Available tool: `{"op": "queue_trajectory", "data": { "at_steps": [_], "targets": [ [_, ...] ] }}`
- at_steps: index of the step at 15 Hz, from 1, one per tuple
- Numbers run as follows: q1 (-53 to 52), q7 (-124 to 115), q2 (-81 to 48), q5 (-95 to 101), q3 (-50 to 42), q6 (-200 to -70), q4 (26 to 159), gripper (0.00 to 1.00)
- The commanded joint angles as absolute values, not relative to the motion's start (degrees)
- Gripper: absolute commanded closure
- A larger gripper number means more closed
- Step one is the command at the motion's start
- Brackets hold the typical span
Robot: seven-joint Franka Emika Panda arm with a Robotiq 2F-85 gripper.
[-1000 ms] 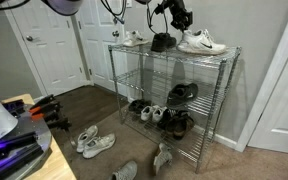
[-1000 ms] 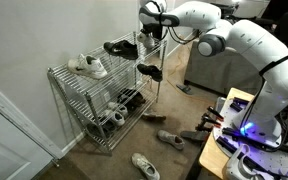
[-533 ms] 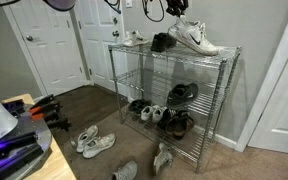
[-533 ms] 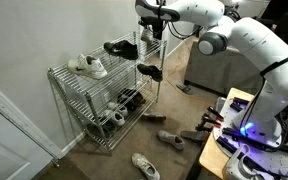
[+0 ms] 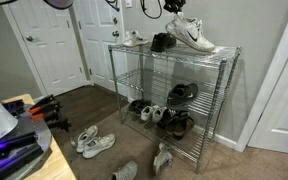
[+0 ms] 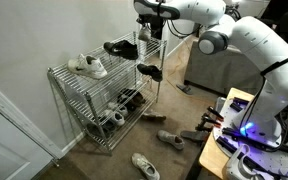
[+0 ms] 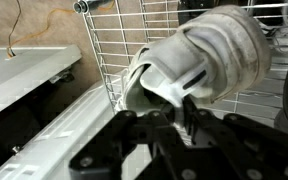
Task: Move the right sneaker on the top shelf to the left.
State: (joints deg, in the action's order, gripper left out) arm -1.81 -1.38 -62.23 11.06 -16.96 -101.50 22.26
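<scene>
Holds the right sneaker (image 5: 194,36) by the heel collar with the gripper (image 5: 174,9). Pinches the jaws close together over that thin padded rim, best seen in the wrist view (image 7: 199,60). Carries it heel-high, toe drooping toward the right end of the top shelf (image 5: 184,53). Cannot tell whether the toe touches the wire.

Judged a lift to clear. Probably grabbed at the collar because only the shoe's opening offers an edge narrow enough to pinch. Probably raised so the tread won't snag on the grid.

Leaves the black sneaker (image 5: 162,42) mid-shelf and the smaller white shoe (image 5: 132,39) at the left end. Calls for a carefully chosen gap when going leftward.

Surface: chrome wire rack, open grid, thin posts. Likely to catch a dragged sole.

Room: grey walls, white panel door (image 5: 49,50), dark plank floor. More shoes on the lower tiers (image 5: 182,93) and a loose pair (image 5: 96,142) on the floor. Wooden table (image 5: 22,102) in the near corner, cluttered with gear.
</scene>
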Motion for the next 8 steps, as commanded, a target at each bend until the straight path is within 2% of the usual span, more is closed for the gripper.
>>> {"op": "queue_trajectory", "data": {
  "at_steps": [1,8],
  "targets": [
    [-3.1,0.3,-59.4,11.1,-16.7,-101.7,22.6,0.95],
    [-7.2,4.6,-58.7,13.8,-12.5,-103.5,20.5,0.95]
  ]
}}
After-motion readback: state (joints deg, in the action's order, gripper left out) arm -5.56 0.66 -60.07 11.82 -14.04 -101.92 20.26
